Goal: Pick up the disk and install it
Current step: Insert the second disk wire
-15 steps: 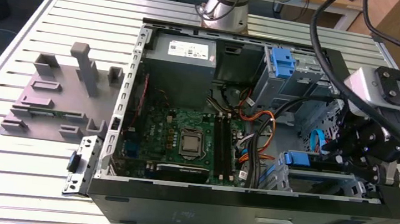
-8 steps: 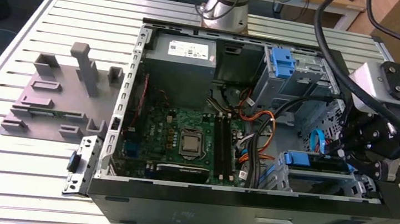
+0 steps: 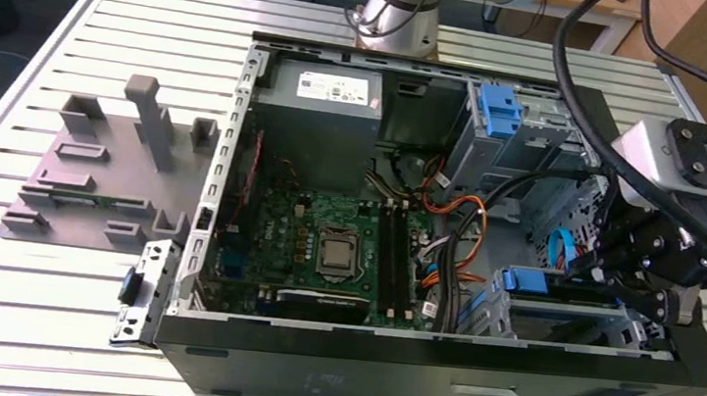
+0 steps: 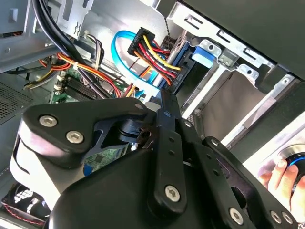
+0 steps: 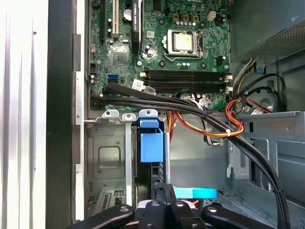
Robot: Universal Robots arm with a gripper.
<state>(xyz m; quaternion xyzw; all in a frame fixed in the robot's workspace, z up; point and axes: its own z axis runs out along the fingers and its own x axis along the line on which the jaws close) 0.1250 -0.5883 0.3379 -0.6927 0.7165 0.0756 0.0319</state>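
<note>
Nearest the lens in the first wrist view we see our pincer [image 5: 164,202], its black linkages closed in around the disk [image 5: 151,148], which shows as a blue caddy edge running straight out ahead of the fingertips. Its long axis points into the grey drive bay [image 5: 107,157], beside the motherboard [image 5: 162,43]. In the exterior view, the pincer [image 3: 641,278] hangs over the computer case [image 3: 440,375] on the worktop [image 3: 26,55].

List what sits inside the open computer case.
Inside the computer case: green motherboard, power supply, orange cables, blue bracket. The gripper covers one end of the bay below it, hiding only part of its contents.
</note>
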